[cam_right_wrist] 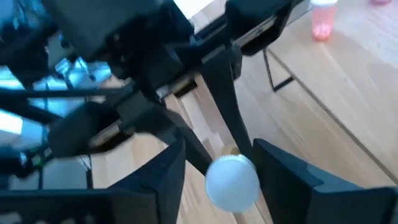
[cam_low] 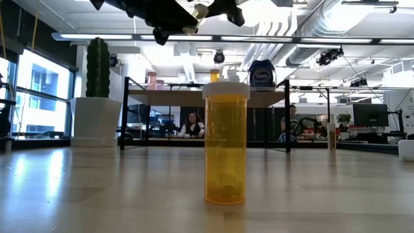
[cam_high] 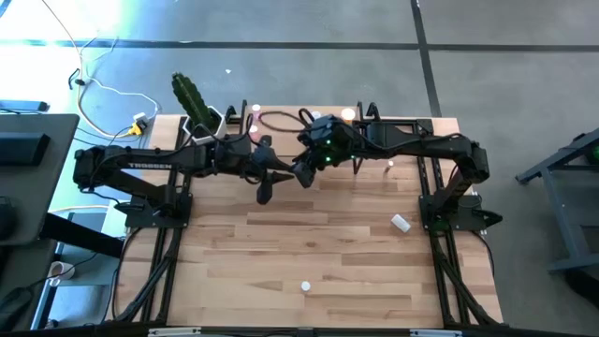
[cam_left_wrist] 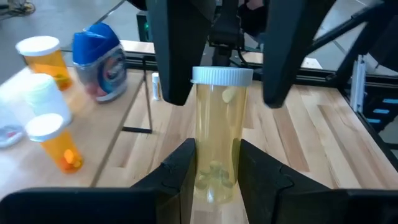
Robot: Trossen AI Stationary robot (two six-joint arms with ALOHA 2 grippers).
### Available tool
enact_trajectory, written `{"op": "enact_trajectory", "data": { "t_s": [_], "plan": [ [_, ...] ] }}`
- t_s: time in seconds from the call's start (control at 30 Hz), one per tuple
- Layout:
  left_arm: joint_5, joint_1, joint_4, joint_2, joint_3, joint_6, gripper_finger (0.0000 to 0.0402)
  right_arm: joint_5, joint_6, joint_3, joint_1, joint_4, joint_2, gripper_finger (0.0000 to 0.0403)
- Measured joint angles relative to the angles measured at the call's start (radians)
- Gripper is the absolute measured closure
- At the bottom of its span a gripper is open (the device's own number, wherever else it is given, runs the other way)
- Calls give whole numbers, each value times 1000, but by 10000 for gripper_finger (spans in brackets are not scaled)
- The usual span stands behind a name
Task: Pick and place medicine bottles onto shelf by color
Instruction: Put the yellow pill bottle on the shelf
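The table point(cam_high: 318, 253) is pale wood planking with a smooth, faintly sheened finish. On it, a translucent amber plastic bottle point(cam_low: 225, 145) looks glossy under its ribbed white plastic cap. The bottle point(cam_left_wrist: 219, 140) between the left end effector's point(cam_left_wrist: 214, 171) matt black fingers is clear yellowish plastic. The shelf point(cam_low: 207, 97) has thin black metal legs.

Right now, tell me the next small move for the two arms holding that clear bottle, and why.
Probably the right gripper should close on the cap. The left gripper is clamped on the body of the clear bottle, while the right one's fingers stand apart on either side of its white cap, so the handover isn't done yet.
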Motion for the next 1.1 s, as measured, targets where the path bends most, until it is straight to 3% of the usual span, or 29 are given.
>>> {"op": "enact_trajectory", "data": {
  "t_s": [0.27, 0.53, 0.83, 1.1],
  "plan": [
    [-3, 88, 2, -40, 0, 0, 311, -7, 25, 0, -59, 170, -3, 213],
    [1, 205, 11, -104, 0, 0, 311, 76, -42, 0, -121, 344, -3, 213],
    [-11, 278, 134, -125, 0, 0, 311, 273, -217, 0, -140, 542, -2, 213],
    [-99, 283, 262, -117, 0, 12, 311, 297, -400, 0, -135, 583, -2, 213]
  ]
}}
